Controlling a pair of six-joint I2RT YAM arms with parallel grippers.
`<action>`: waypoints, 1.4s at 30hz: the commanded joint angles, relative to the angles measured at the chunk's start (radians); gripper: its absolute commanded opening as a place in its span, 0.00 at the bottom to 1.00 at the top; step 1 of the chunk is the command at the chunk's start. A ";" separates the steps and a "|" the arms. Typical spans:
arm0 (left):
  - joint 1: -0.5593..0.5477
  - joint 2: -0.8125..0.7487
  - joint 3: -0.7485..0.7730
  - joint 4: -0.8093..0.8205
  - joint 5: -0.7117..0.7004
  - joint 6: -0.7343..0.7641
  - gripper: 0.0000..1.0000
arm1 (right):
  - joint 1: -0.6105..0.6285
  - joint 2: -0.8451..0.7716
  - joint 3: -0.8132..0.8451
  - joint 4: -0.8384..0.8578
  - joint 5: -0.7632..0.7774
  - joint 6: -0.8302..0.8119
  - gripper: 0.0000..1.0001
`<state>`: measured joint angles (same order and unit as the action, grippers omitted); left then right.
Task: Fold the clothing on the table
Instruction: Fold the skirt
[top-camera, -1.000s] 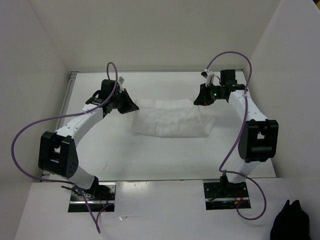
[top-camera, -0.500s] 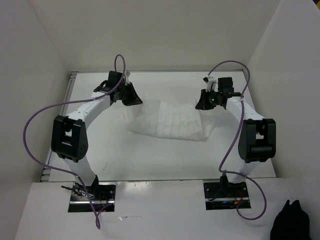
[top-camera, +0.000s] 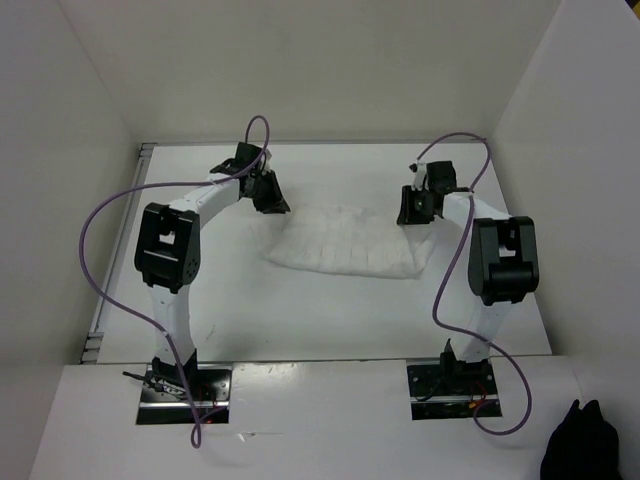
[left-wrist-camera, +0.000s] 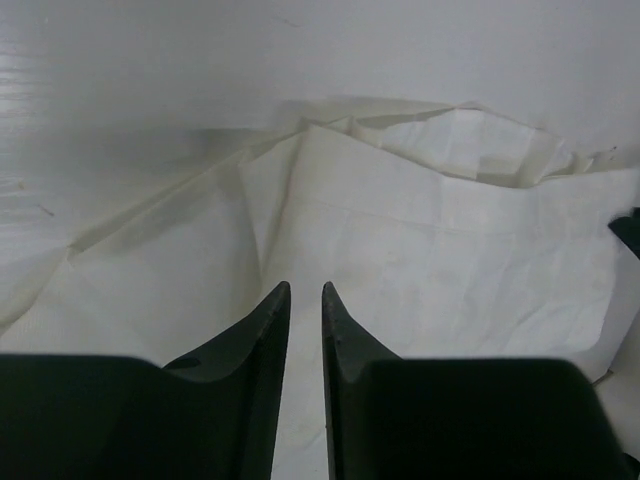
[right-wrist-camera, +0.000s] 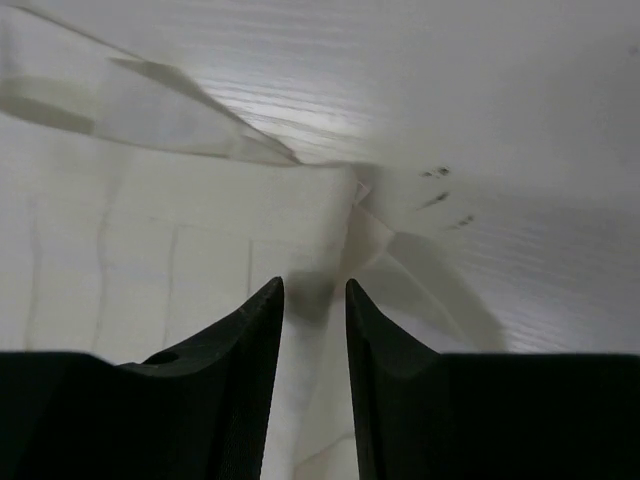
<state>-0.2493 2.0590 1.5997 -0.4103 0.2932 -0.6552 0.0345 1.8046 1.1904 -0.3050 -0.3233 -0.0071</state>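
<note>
The clothing (top-camera: 345, 242) lies as a flat white rectangle on the table (top-camera: 330, 315), between the two arms. My left gripper (top-camera: 272, 200) hovers at its far left corner. In the left wrist view the left gripper (left-wrist-camera: 305, 287) is open by a narrow gap, with nothing between its fingers and the creased clothing (left-wrist-camera: 430, 240) beneath. My right gripper (top-camera: 412, 212) is at the far right corner. In the right wrist view the right gripper (right-wrist-camera: 313, 283) stands slightly open over the clothing's (right-wrist-camera: 150, 260) rumpled corner, holding nothing.
White upright walls close in the table on three sides, and a metal rail (top-camera: 110, 300) runs along its left edge. Purple cables loop off both arms. A black object (top-camera: 580, 445) sits off the table at bottom right. Small dark marks (right-wrist-camera: 440, 195) dot the tabletop.
Both jaws have gone from shut to slightly apart, letting go of the garment's far corners. Both arms have swung their elbows inward, and the garment has settled flat.
</note>
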 joint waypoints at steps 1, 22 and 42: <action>0.002 -0.040 -0.004 0.011 -0.025 0.011 0.27 | -0.002 0.017 0.034 0.001 0.203 0.059 0.38; -0.163 -0.001 -0.136 0.231 0.199 0.019 0.12 | -0.005 0.220 0.155 -0.246 -0.444 -0.057 0.00; -0.143 -0.056 -0.147 0.139 0.087 0.039 0.15 | -0.054 -0.128 0.129 -0.437 0.098 -0.076 0.99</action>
<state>-0.3893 2.0663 1.4654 -0.2638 0.3859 -0.6502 -0.0067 1.6691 1.3575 -0.6769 -0.3447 -0.0784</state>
